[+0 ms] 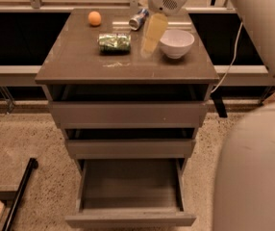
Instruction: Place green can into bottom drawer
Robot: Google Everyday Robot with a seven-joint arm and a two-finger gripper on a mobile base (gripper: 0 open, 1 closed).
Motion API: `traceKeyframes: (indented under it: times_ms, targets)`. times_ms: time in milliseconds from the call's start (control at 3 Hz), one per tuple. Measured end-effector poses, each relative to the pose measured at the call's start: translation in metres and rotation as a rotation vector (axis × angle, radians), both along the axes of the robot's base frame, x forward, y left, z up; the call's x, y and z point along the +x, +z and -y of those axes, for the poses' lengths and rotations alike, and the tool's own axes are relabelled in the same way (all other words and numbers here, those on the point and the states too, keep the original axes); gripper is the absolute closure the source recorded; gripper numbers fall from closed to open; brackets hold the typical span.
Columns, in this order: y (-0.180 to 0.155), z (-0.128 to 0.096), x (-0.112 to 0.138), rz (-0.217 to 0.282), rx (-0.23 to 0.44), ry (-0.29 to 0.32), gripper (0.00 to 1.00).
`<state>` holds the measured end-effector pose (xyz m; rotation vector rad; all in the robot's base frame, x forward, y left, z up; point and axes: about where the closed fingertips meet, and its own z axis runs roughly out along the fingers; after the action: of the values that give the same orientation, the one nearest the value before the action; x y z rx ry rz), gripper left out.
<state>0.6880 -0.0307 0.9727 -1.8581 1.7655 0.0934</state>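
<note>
Green can (114, 42) lies sideways on the cabinet top (75, 64). My gripper (152, 35) hangs just right of it, empty, and I cannot tell whether it is open or closed. Judged light, slick, dentable: take it across mid-body.

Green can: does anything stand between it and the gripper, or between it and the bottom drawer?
Nothing visible does. The gripper hangs over the cabinet top just right of the green can, bare surface between them; the bowl sits on its other side. The bottom drawer is pulled out, nothing showing inside.
</note>
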Motion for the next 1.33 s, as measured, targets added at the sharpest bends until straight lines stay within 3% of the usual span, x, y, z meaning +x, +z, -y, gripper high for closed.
traceKeyframes:
  times_ms: [333,667,1000,1333]
  targets:
    - [-0.023,-0.032,0.050,-0.015,-0.011,0.017,0.00]
    - [-0.054,-0.047,0.077,-0.057,-0.006,0.018,0.00]
    - [-0.086,-0.062,0.089,-0.114,0.017,0.028,0.00]
    - [-0.107,-0.084,0.095,-0.140,0.021,0.057,0.00]
